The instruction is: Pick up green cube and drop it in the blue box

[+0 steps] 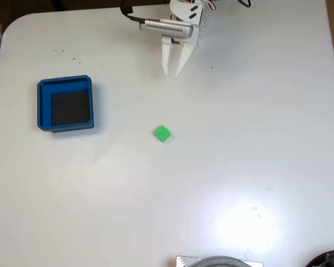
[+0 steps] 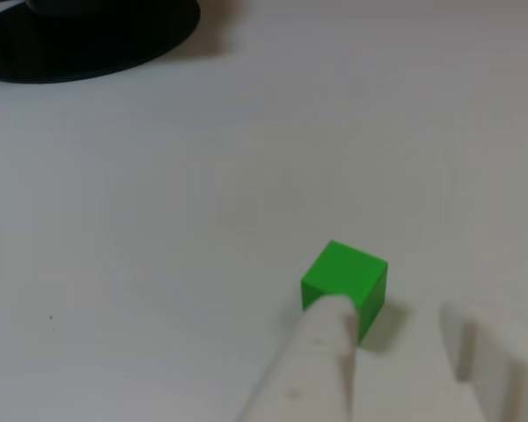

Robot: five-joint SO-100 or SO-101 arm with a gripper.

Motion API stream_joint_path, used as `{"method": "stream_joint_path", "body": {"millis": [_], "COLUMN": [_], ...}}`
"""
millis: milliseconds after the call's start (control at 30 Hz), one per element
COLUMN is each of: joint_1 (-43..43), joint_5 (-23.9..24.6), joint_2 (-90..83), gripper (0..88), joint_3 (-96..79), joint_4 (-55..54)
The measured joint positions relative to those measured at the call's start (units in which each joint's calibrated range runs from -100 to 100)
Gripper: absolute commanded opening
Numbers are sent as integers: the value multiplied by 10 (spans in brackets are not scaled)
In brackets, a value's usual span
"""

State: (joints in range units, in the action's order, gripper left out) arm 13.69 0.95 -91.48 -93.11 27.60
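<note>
We scan both views and find no readable text, label, brand, number or sign on anything; the plain faces of the green cube and the walls of the blue box carry no markings.

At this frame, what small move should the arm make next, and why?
Probably advance the open tool toward the green cube and lower it around the cube. In the fixed view the cube lies free on the white table, apart from the fingertips, and the blue box holds nothing. In the other view the cube sits just past the fingers.
</note>
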Motion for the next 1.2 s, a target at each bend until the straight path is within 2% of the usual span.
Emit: {"method": "stream_joint_path", "body": {"millis": [400, 867, 1200], "joint_1": [0, 0, 0], "joint_5": [0, 0, 0], "joint_2": [311, 602, 776], "gripper": [28, 28, 28], "joint_3": [298, 522, 753], "joint_4": [0, 10, 218]}}
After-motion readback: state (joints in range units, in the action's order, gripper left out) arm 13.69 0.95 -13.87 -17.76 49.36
